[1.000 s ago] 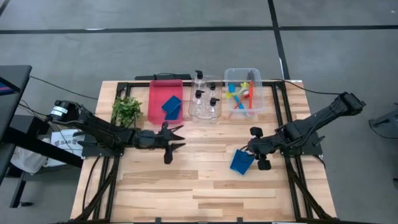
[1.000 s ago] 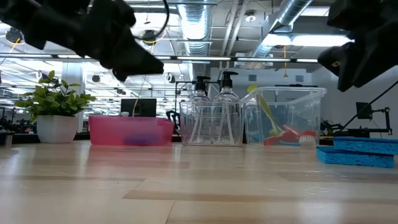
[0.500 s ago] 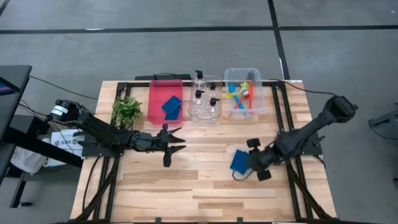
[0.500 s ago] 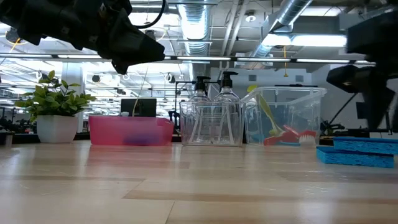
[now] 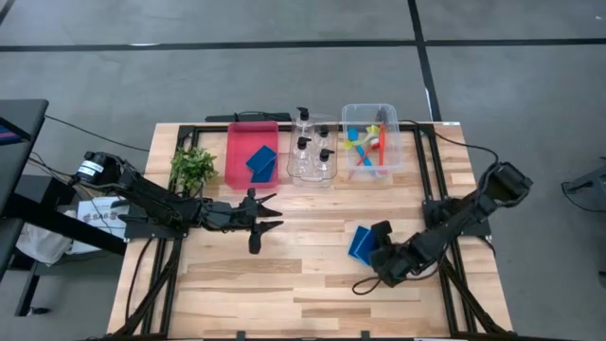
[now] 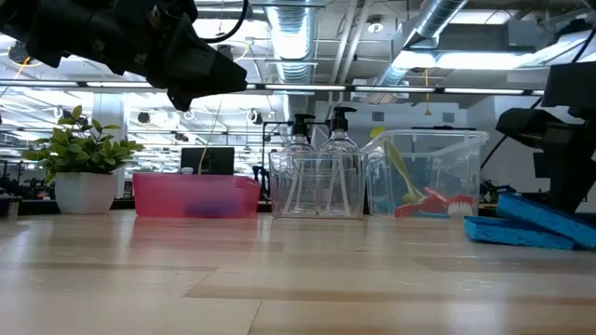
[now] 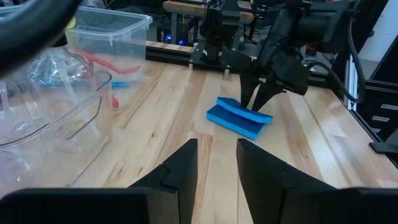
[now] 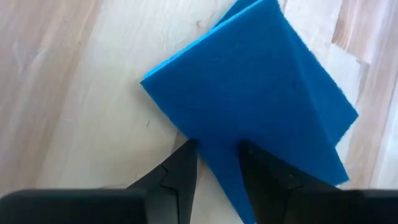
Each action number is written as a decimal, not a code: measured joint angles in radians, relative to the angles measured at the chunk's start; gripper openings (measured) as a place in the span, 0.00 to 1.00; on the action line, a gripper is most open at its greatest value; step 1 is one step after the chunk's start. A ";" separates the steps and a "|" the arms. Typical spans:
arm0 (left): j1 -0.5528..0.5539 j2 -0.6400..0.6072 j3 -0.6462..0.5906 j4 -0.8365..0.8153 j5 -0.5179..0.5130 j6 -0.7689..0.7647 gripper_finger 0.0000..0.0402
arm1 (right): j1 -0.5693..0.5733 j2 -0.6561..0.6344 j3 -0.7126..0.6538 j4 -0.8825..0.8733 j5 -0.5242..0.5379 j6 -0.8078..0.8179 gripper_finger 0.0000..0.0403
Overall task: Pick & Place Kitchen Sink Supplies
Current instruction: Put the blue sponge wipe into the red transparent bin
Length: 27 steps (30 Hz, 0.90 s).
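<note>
This is looking like a robotics lab: exposed ventilation ducts (image 6: 296, 37) and strip lights are hanging above the wooden table (image 5: 284, 284), which is standing on grey concrete floor (image 5: 189, 76).

No text, label, brand or number can be read on anything here, save a few letters on the white label by the left arm's base.

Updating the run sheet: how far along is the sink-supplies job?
Done: two blue sponges lie in the red tray; bottles and brushes sit in clear bins. In hand: nothing yet; right gripper is part open at another sponge, one edge lifted. Left: placing it. Left gripper waits, empty.
</note>
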 joint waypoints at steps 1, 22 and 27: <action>0.000 0.000 0.000 0.000 0.000 0.000 0.28 | -0.001 0.021 0.000 0.009 0.002 -0.010 0.29; 0.000 0.000 0.000 0.004 0.000 -0.003 0.28 | 0.002 -0.031 -0.002 0.157 0.108 -0.076 0.00; 0.000 0.000 0.000 0.004 0.000 -0.003 0.28 | 0.018 -0.139 0.060 0.150 0.133 -0.164 0.00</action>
